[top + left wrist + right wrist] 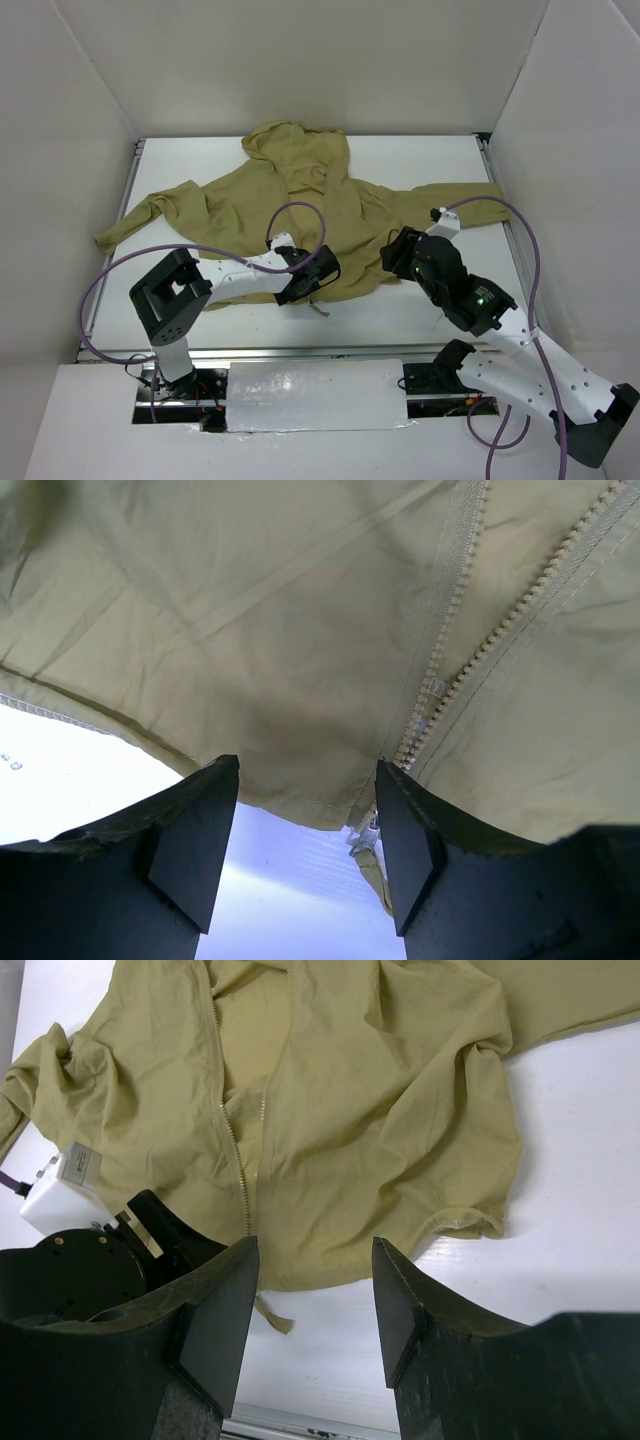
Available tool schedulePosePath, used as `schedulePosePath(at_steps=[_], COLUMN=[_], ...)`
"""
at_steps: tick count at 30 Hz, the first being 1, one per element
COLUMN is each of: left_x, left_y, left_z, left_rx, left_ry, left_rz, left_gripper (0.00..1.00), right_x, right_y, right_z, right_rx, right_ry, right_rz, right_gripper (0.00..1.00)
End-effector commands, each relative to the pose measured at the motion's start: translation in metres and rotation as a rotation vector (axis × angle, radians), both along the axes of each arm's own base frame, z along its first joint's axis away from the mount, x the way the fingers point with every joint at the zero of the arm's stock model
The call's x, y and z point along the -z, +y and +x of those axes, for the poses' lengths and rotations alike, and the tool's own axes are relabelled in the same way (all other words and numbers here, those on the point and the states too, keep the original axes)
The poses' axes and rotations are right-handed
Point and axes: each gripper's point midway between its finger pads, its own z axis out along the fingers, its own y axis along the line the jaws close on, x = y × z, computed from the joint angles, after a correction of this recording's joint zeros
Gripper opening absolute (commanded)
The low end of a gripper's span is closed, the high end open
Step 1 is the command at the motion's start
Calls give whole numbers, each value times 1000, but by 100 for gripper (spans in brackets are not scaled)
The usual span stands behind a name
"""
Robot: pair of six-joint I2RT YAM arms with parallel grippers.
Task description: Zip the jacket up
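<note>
So, the left gripper (305, 780) stands spread with nothing between its black fingers (195, 830), poised just over the near hem of the jacket (250, 630). This wrist view shows the foot of the zipper (445, 680): two rows of pale teeth converge toward the hem, with a small clear piece on one row. The right gripper (315, 1260), likewise spread and empty, hangs above the right front panel. Its view shows the zipper open up the chest and a cord end (272, 1315) poking from the hem. From above, the olive-tan cloth lies wrinkled on the white table (430, 315), hood far, sleeves out left and right. A purple cable (300, 204) arcs over it.
</note>
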Motion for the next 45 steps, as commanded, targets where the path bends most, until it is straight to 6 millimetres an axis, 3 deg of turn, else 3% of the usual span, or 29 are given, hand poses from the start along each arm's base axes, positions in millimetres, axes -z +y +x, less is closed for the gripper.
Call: schedulePosePath(at_steps=[1, 7, 20, 23, 24, 26, 29, 30, 32, 38, 39, 40, 41, 43, 44, 45], left_x=[-1, 5, 36, 39, 40, 41, 41, 36, 33, -32, -38, -30, -60, -67, -81, -78], left_y=[2, 4, 8, 10, 10, 11, 6, 2, -8, -38, -37, -25, -33, -24, -26, -22], left_z=[1, -1, -17, -19, -20, -20, -18, -15, -11, 3, 3, -3, 3, -1, 2, -1], left_rx=[-1, -6, 18, 18, 14, 12, 19, 31, 44, 153, 158, 156, 171, 183, 189, 200], left_ry=[3, 11, 97, 102, 101, 102, 90, 72, 35, -272, -310, -328, -430, -490, -539, -550], left_rz=[18, 23, 59, 57, 55, 51, 10, -19, -97, -485, -525, -530, -629, -669, -713, -718], left_gripper=[69, 67, 63, 41, 28, 24, 6, 0, 0, 0, 0, 0, 0, 0, 0, 0], right_x=[-4, -1, 5, 6, 6, 7, 10, 12, 15, 27, 25, 28, 33, 30, 36, 38], right_y=[-6, -6, -2, -1, 0, 2, 12, 17, 38, 83, 92, 96, 104, 117, 122, 127], right_z=[5, 5, 4, 4, 3, 3, 1, 0, -5, -13, -12, -12, -15, -17, -13, -13], right_rx=[30, 30, 17, 7, 2, -7, -69, -98, -217, -416, -448, -470, -511, -582, -593, -611], right_ry=[-36, -32, -25, -21, -21, -21, -23, -24, -25, 39, 31, 36, 66, 71, 90, 100], right_rz=[-6, -10, 1, 1, 2, 4, 12, 15, 39, 123, 152, 168, 196, 256, 266, 277], right_gripper=[57, 57, 57, 57, 57, 57, 57, 57, 57, 57, 57, 57, 57, 56, 56, 56])
